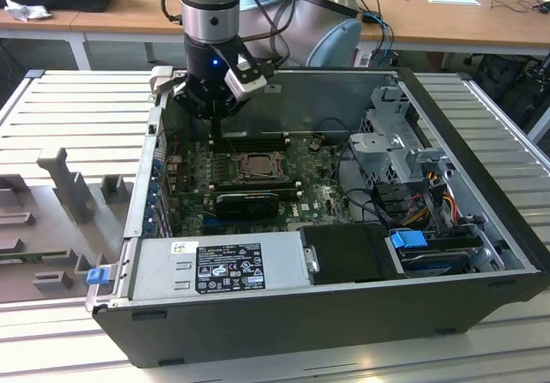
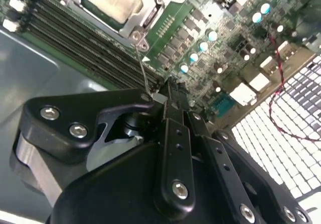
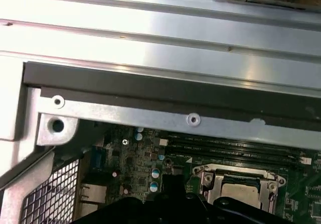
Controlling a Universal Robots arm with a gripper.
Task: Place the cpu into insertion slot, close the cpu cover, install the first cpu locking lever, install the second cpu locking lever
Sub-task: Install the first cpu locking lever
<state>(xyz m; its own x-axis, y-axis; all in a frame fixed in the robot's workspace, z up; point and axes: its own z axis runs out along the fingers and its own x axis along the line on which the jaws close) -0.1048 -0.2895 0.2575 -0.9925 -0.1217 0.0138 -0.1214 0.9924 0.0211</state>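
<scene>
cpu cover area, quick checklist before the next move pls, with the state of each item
1. cpu lies flat inside the cover's cut-out: ok.
2. cover is down over the cpu: ok.
3. lever latched: not ok. It runs from beside the cover up to the end effector's tip.
4. end effector is shut, with its tip at the lever's end: ok.
5. Firm hold on the lever: cannot tell.
6. red wire lies apart from the end effector: ok.
</scene>
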